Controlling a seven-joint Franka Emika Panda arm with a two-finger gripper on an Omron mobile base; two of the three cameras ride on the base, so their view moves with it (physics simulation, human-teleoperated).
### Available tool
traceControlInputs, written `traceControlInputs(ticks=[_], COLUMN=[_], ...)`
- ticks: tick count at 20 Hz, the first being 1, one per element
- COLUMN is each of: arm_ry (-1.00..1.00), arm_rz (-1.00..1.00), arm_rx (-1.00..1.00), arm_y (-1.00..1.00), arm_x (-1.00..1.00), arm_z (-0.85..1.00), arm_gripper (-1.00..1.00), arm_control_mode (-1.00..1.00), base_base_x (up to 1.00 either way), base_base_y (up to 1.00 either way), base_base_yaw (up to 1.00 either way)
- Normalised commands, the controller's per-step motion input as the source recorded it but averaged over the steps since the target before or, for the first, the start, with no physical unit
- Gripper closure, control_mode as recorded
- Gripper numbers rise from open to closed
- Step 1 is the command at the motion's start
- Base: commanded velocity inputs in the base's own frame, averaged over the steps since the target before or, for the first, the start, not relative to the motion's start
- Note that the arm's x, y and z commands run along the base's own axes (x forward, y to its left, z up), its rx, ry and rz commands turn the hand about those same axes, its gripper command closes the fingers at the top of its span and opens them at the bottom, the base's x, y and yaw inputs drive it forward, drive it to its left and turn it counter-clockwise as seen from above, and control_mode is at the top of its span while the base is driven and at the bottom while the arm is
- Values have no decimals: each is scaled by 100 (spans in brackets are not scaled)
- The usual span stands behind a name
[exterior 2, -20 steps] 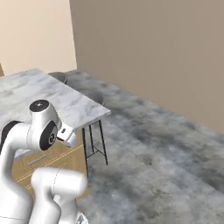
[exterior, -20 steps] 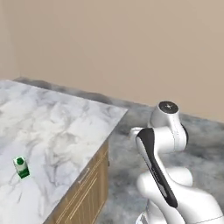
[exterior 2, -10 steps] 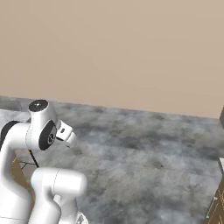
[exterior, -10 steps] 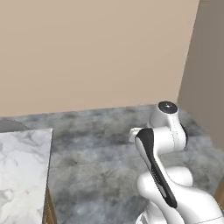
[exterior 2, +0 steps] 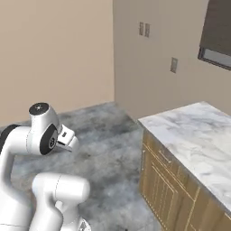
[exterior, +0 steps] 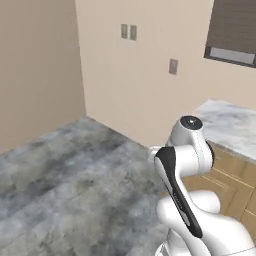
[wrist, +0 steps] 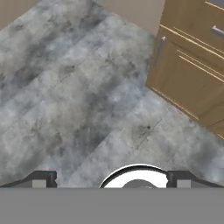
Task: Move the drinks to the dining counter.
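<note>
Grey mottled stone-look floor (exterior: 75, 175), matte and tiled in long slabs, running to plain beige walls (exterior: 40, 65) meeting at a corner. Marble worktop (exterior 2: 198, 140), white with grey veins, cut off at the right edge of both base views, its near corner square and sharp. Below it, light wood cabinets (wrist: 192, 57) with slim metal bar handles, cropped at the top and right of the hand view. Dark window blind (exterior: 234, 27) over a pale sill, only partly in frame at the upper right. Three small grey wall plates (exterior: 128, 31), blank, too small to tell switches from sockets. No writing or label legible anywhere. None of the drinks and no island slab to be made out in these views; whether anything stands further along the worktop cannot be told, since the far end lies outside the frame. Gripper (wrist: 109, 179) aimed down at bare floor, dark fingertips (wrist: 41, 178) spread wide at the bottom of the hand view, nothing between them, nothing held.
</note>
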Motion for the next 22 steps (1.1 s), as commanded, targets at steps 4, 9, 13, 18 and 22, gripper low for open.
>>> traceControlInputs(ticks=[4,9,13,18,22], arm_ry=[0,0,0,0,0], arm_rz=[0,0,0,0,0], arm_rx=[0,0,0,0,0], arm_y=[0,0,0,0,0], arm_x=[0,0,0,0,0], arm_z=[0,0,0,0,0], arm_gripper=[-100,-100,-100,-100,-100], arm_control_mode=[100,100,100,100,100], base_base_x=[0,0,47,83,6], base_base_y=[0,0,-19,-95,-100], base_base_yaw=[-100,-100,-75,17,13])
